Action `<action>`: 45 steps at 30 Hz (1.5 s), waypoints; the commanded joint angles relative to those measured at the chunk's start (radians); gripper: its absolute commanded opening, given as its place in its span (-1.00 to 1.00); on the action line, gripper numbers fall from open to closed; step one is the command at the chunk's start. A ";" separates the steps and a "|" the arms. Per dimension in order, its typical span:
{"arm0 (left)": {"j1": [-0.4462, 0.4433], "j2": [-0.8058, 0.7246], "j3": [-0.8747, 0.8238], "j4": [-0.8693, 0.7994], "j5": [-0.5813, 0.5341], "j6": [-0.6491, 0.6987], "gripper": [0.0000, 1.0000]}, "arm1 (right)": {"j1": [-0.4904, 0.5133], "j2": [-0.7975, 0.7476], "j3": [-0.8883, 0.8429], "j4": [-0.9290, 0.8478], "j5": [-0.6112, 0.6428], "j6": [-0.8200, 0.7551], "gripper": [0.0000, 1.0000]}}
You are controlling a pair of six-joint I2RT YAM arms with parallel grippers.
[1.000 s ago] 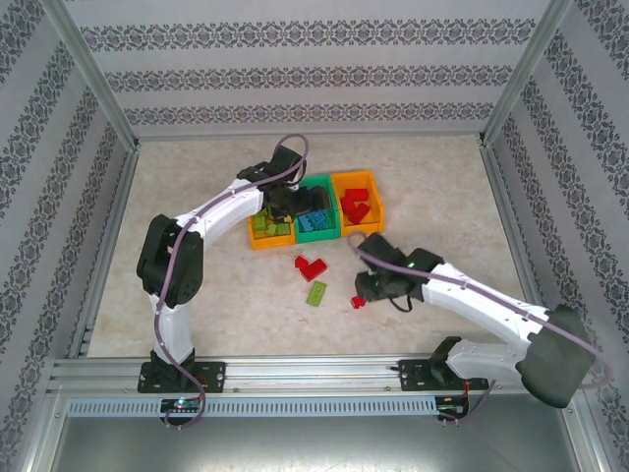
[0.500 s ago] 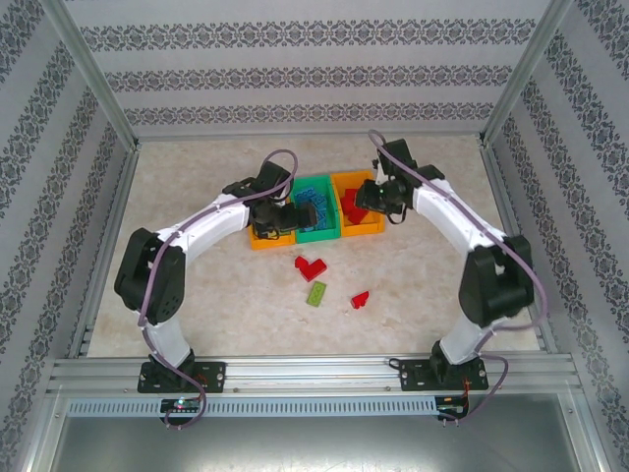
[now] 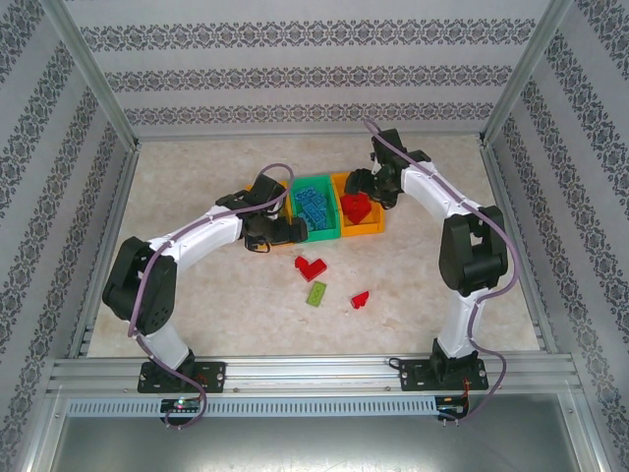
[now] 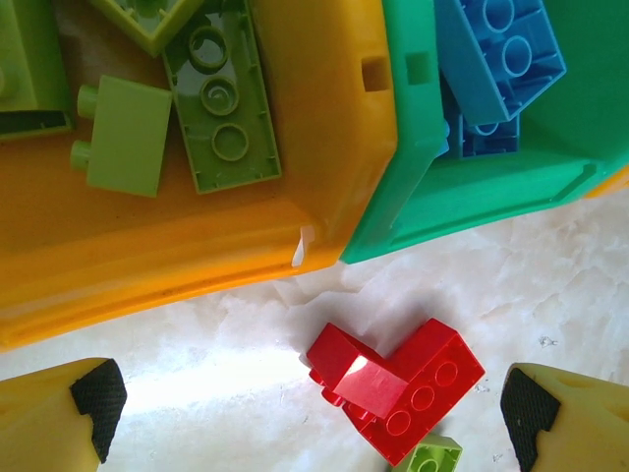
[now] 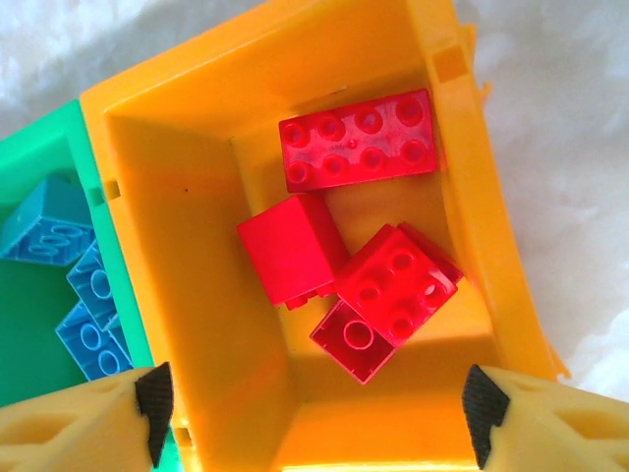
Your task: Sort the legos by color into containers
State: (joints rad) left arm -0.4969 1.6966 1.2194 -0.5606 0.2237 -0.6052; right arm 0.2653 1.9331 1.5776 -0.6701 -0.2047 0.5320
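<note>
Red bricks point(image 5: 359, 256), about four, lie piled in the right orange plastic bin point(image 5: 211, 324) of the three-bin container row point(image 3: 316, 234). Blue bricks point(image 4: 491, 69) are held by the middle green bin point(image 4: 462, 202), light green bricks point(image 4: 211, 113) by the left orange bin point(image 4: 167, 265).

Changed: a second ago the right gripper point(image 5: 316, 405) was down at the small red brick point(image 3: 360, 299) on the table point(image 3: 197, 197), on the robot side of the row. Now it is hung over the right orange bin, jaws spread, nothing held. That small red brick is still seen at the same spot, so it counts as unsorted.

The left gripper point(image 4: 314, 401) has been drawn back from over the bins to just in front of the row, jaws wide, empty, straddling two touching red bricks, a small one against a larger one; one of these is judged the next pick.

Orientation: the larger brick of the pair lies studs up, the small one on its side, just in front of the junction of the left orange and green bins, the larger one's long axis diagonal to the row's front wall. A light green rectangular brick point(image 3: 315, 293) lies just beyond it, farther from the row, long axis oblique to the row.

Four bricks left to sort.
</note>
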 commanded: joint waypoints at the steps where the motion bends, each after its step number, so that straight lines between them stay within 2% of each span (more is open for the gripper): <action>1: -0.030 -0.031 -0.006 0.030 -0.034 0.061 0.99 | -0.001 -0.099 -0.070 -0.001 -0.019 0.073 0.80; 7: -0.051 -0.061 -0.038 0.035 -0.129 0.125 0.99 | 0.034 -0.338 -0.315 -0.013 0.014 0.221 0.85; 12: -0.053 -0.115 -0.128 0.120 -0.146 0.164 0.99 | 0.062 -0.549 -0.549 -0.027 0.028 0.498 0.85; 15: -0.054 -0.134 -0.171 0.163 -0.154 0.174 0.99 | 0.140 -0.613 -0.653 -0.044 0.035 0.666 0.82; 20: -0.058 -0.140 -0.208 0.181 -0.165 0.179 0.99 | 0.299 -0.591 -0.730 -0.045 0.015 0.894 0.82; 26: -0.062 -0.174 -0.266 0.218 -0.174 0.168 0.99 | 0.386 -0.575 -0.752 -0.051 0.037 1.023 0.76; 39: -0.062 -0.198 -0.308 0.226 -0.184 0.142 0.99 | 0.390 -0.467 -0.774 0.009 0.041 1.060 0.52; 42: -0.063 -0.197 -0.305 0.225 -0.183 0.141 0.99 | 0.384 -0.424 -0.764 0.024 0.039 1.042 0.43; 45: -0.063 -0.197 -0.304 0.219 -0.184 0.140 0.99 | 0.384 -0.389 -0.769 0.028 0.023 1.030 0.25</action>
State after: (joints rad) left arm -0.5499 1.5230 0.9218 -0.3569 0.0608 -0.4530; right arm 0.6563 1.5181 0.8196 -0.6422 -0.1814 1.5654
